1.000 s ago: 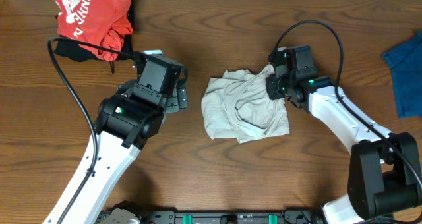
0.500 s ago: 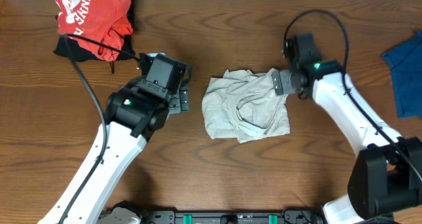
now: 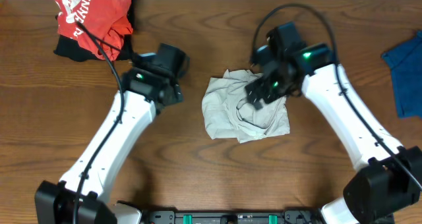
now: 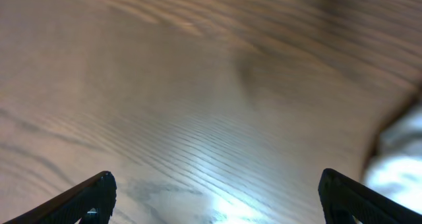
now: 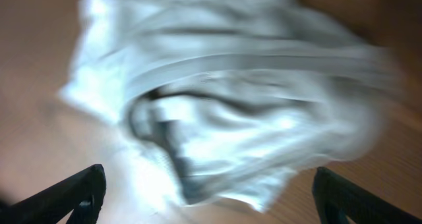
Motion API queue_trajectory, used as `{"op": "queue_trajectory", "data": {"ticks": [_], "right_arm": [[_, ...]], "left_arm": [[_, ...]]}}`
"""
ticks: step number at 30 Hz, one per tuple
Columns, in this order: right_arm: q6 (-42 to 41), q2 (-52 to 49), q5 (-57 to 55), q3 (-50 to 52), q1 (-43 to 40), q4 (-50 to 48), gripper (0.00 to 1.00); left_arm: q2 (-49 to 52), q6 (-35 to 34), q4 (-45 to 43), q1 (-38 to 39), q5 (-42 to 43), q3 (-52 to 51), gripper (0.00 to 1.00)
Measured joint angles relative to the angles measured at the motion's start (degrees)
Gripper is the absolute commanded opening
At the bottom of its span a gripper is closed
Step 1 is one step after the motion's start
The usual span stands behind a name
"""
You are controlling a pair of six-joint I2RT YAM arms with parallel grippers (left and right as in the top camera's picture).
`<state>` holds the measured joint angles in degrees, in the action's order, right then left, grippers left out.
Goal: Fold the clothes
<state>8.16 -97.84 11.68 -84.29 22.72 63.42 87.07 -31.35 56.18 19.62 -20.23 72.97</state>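
Your left end effector (image 4: 214,191) and right end effector (image 5: 208,191) are spread wide, empty: pinch 1 grey garment (image 3: 221,118) corner each.

The overhead camera looks straight down on the wooden table (image 3: 198,178) from well above, with the pale grey garment (image 3: 231,115) near the centre. The right wrist camera hangs close over that same garment (image 5: 224,118), which is blurred and fills most of its frame. The left wrist camera faces low along bare tabletop (image 4: 198,105) and catches only the garment's edge (image 4: 402,151) at its right margin.
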Motion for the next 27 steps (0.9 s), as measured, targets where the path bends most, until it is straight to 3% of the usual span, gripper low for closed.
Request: {"op": "queue_trajectory", "data": {"ticks": [5, 10, 27], "right_arm": [[4.42, -0.04, 4.90, 7.23, 3.45, -2.60, 0.92], [6.10, -0.04, 6.45, 12.20, 6.16, -8.11, 0.95], [6.91, -0.04, 3.98, 17.62, 12.85, -15.74, 0.91]], "left_arm": [[0.70, -2.01, 0.22, -6.10, -0.35, -0.20, 0.98], [0.70, -2.95, 1.18, -10.23, -0.35, -0.20, 0.98], [0.70, -3.19, 3.13, -10.78, -0.33, -0.20, 0.98]]}}
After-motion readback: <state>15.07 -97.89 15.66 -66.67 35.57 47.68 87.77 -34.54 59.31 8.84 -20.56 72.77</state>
